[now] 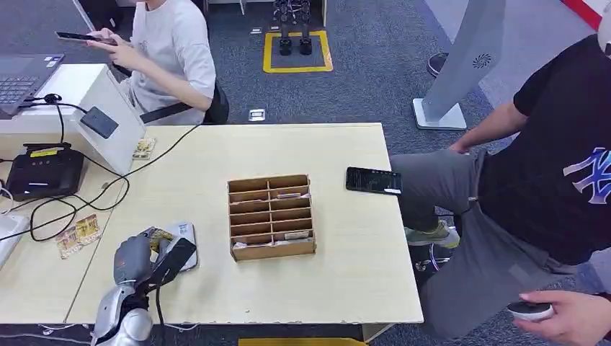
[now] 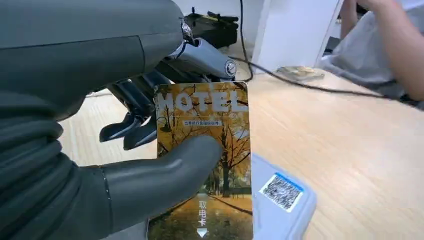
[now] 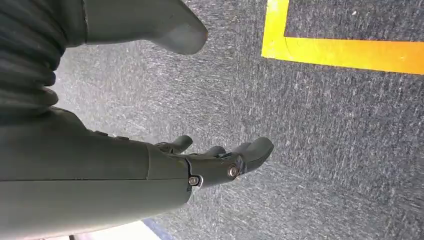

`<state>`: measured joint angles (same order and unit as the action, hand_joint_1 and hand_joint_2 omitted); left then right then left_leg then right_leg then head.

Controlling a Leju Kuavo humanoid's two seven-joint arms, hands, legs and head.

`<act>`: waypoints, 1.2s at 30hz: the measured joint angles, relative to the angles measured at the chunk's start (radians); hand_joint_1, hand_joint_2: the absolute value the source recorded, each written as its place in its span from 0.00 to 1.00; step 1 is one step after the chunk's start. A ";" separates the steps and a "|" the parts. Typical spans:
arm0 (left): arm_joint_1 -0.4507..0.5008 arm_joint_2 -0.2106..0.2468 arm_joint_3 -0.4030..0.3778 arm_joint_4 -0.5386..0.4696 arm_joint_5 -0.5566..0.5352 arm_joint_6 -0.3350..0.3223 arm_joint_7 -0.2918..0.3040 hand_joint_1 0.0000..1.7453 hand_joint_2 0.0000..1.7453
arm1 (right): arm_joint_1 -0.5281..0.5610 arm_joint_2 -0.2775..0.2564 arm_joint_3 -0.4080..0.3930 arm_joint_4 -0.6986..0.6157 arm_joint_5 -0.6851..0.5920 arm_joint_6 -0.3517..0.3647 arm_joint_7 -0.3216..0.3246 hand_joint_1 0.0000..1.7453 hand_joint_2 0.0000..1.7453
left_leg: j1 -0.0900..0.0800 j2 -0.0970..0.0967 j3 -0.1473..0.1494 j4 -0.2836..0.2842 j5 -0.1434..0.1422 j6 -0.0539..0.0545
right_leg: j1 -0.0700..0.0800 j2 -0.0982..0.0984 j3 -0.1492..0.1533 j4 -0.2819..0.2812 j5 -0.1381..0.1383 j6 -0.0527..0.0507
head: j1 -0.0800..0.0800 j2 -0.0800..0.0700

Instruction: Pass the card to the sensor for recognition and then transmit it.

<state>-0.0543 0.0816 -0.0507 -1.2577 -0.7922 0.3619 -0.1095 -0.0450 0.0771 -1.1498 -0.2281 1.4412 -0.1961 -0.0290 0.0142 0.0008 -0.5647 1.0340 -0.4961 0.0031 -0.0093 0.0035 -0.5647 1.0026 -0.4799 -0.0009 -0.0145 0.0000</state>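
My left hand holds a yellow hotel card with an autumn-tree picture, thumb pressed on its face and fingers behind it. In the head view the card shows at the hand's far side, over the table's front left. Just under it lies a small grey sensor pad with a QR label, seen on the table as a pale slab. My right hand hangs over the grey carpet, fingers apart and holding nothing.
A wooden slotted box stands mid-table, a black phone to its right. Loose cards lie at the left, near a black device with cables. One person sits behind the table, another at the right.
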 joint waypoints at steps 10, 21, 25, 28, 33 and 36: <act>-0.005 0.001 0.000 0.060 -0.078 0.044 0.025 1.00 1.00 | 0.000 0.000 0.000 0.000 0.009 0.000 -0.008 0.00 1.00 | 0.000 0.000 0.001 0.000 0.000 0.000 | 0.000 0.000 0.000 0.000 0.000 0.000 | 0.000 0.000; -0.007 0.001 0.000 0.064 -0.081 0.044 0.026 1.00 1.00 | 0.000 0.000 0.000 0.000 0.009 -0.001 -0.009 0.00 1.00 | 0.000 0.000 0.001 0.000 0.000 0.000 | 0.000 0.000 0.000 0.000 0.000 0.000 | 0.000 0.000; -0.007 0.001 0.000 0.065 -0.083 0.044 0.026 1.00 1.00 | 0.000 0.000 0.000 0.000 0.012 -0.001 -0.009 0.00 1.00 | 0.000 0.000 0.001 0.000 0.000 0.000 | 0.000 0.000 0.000 0.000 0.000 0.000 | 0.000 0.000; -0.007 0.002 0.000 0.068 -0.130 0.068 0.042 1.00 1.00 | 0.000 0.000 0.000 0.000 0.014 -0.001 -0.007 0.00 1.00 | 0.000 0.000 0.001 0.000 0.000 0.000 | 0.000 0.000 0.000 0.000 0.000 0.000 | 0.000 0.000; -0.008 0.002 0.000 0.071 -0.151 0.069 0.049 1.00 1.00 | 0.000 0.000 0.000 0.000 0.014 -0.001 -0.008 0.00 1.00 | 0.000 0.000 0.001 0.000 0.000 0.000 | 0.000 0.000 0.000 0.000 0.000 0.000 | 0.000 0.000; -0.010 -0.008 0.001 0.066 -0.036 -0.025 -0.050 1.00 1.00 | 0.000 0.000 0.000 0.000 0.014 -0.005 -0.008 0.00 1.00 | 0.000 0.000 0.001 0.000 0.000 0.000 | 0.000 0.000 0.001 0.000 0.000 0.000 | 0.000 0.000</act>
<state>-0.0645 0.0740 -0.0500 -1.1914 -0.8278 0.3369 -0.1598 -0.0451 0.0771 -1.1502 -0.2281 1.4553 -0.2014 -0.0366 0.0140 0.0006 -0.5637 1.0339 -0.4960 0.0030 -0.0094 0.0031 -0.5638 1.0028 -0.4799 -0.0009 -0.0145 0.0000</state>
